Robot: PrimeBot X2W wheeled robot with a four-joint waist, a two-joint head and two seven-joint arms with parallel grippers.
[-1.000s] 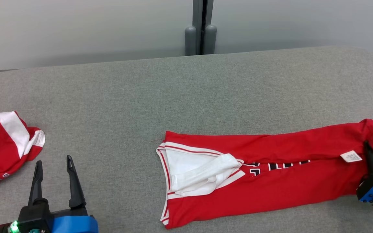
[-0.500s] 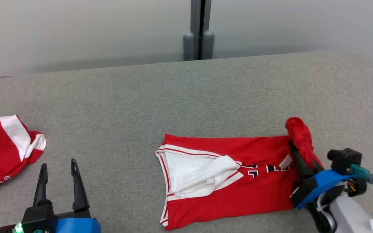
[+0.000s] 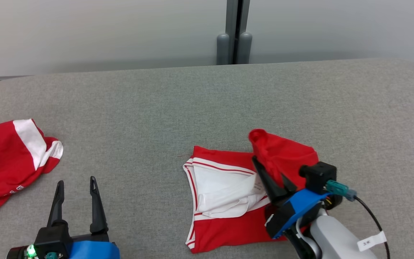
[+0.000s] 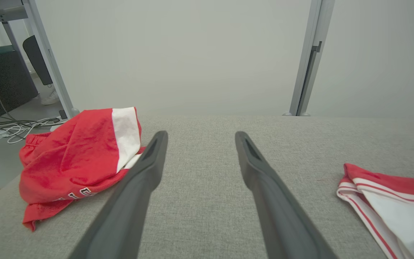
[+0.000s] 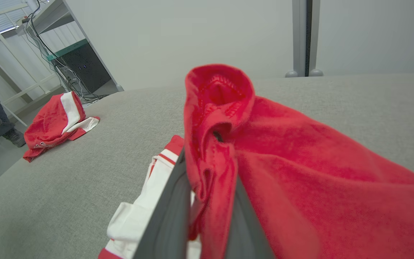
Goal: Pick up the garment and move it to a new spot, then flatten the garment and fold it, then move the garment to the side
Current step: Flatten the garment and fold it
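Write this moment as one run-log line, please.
step: fold | right gripper: shut on garment edge, lifted over itself | left gripper: open, idle

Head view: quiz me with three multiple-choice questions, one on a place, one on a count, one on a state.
1. Where does the crumpled garment lie on the table?
A) near its left edge
B) near its right edge
C) at the far middle

2. How many red garments are on the table?
A) one
B) two
C) three

3. What is the right pincer doing?
A) standing open over bare table
B) gripping the lifted red end of the jersey
C) resting on the crumpled garment

Answers:
1 A, it lies at the picture's left, beyond the left pincer.
2 B, the crumpled one and the jersey.
3 B, red cloth is bunched and clamped in it.
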